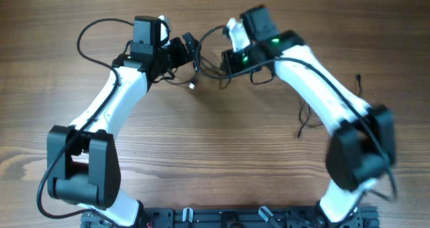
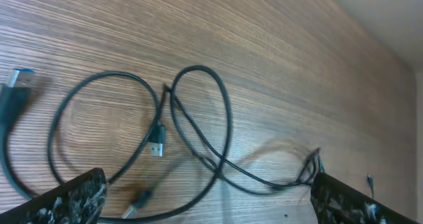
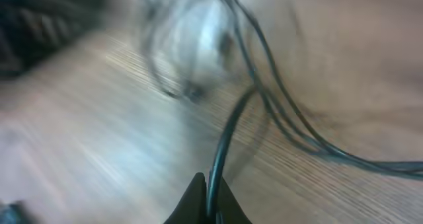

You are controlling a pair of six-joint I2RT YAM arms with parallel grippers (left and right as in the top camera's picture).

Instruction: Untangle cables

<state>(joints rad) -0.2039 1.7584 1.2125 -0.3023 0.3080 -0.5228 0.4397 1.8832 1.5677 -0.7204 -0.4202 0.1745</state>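
Wood-grain worktop. Left arm and right arm bend inward and reach to far centre, wrists close together. Left tool spread wide, empty, hovering over looped cables lying on the worktop between both tools. Right tool clenched, pinching one cable strand. Right wrist view is blurred.
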